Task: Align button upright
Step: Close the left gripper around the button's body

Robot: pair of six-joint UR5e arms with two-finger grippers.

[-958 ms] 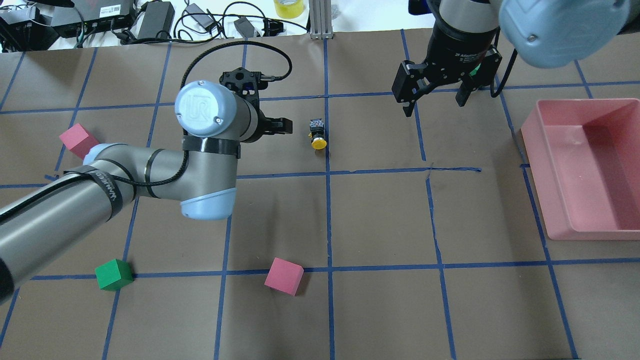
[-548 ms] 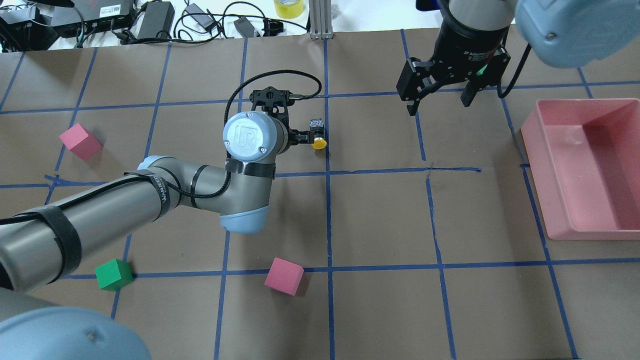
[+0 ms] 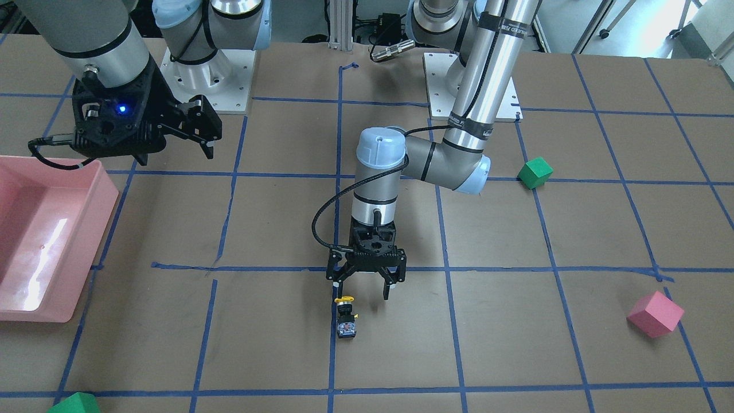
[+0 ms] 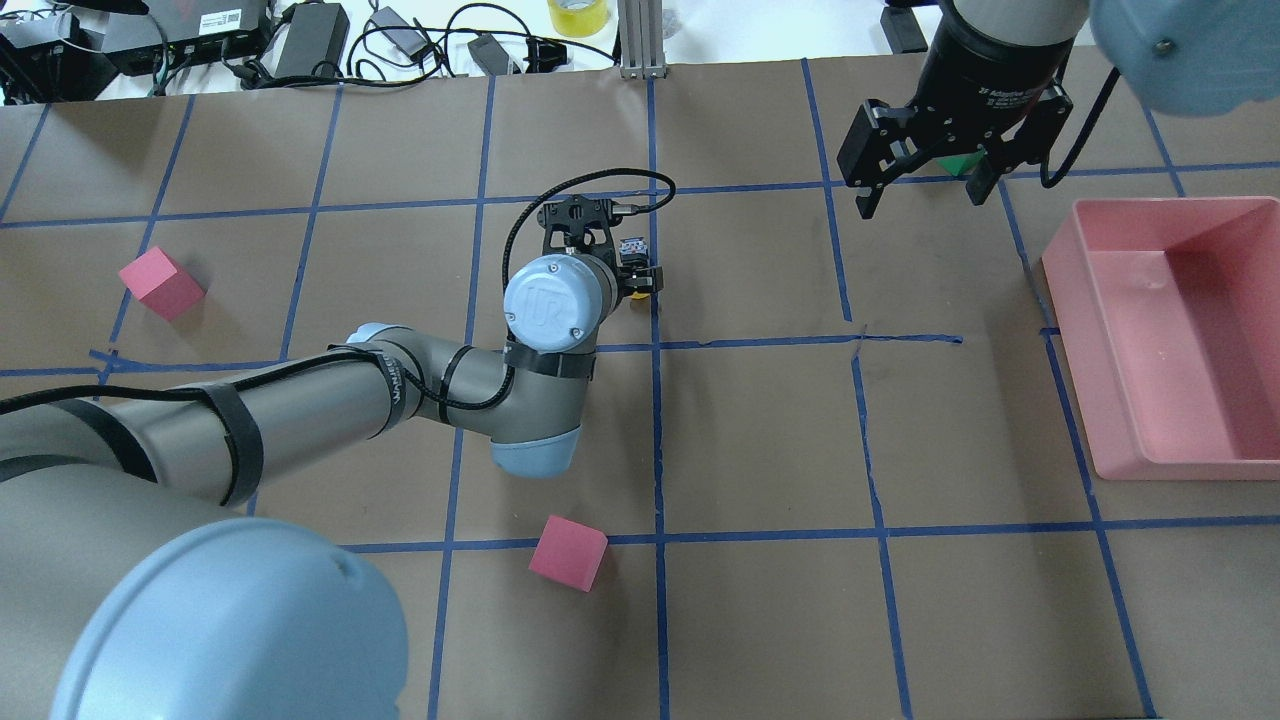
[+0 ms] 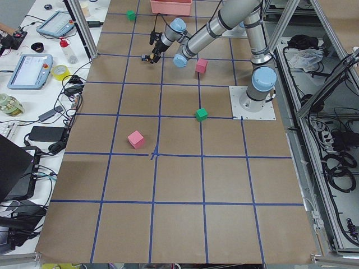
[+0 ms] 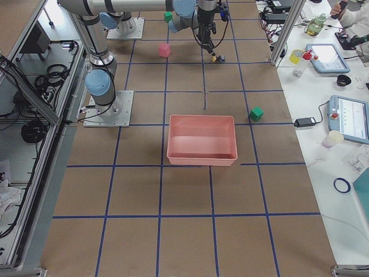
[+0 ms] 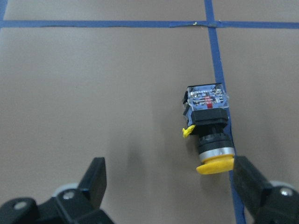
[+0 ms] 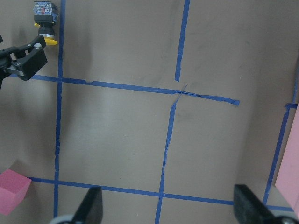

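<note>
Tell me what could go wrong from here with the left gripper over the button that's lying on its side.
1. The button sits off-centre under the open left gripper, its yellow cap close to one finger; going straight down, that finger may hit the cap.
2. An uneven close might shove the button aside rather than grip it.

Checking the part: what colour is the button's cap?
Button cap: yellow, clearest in left wrist view.
</note>
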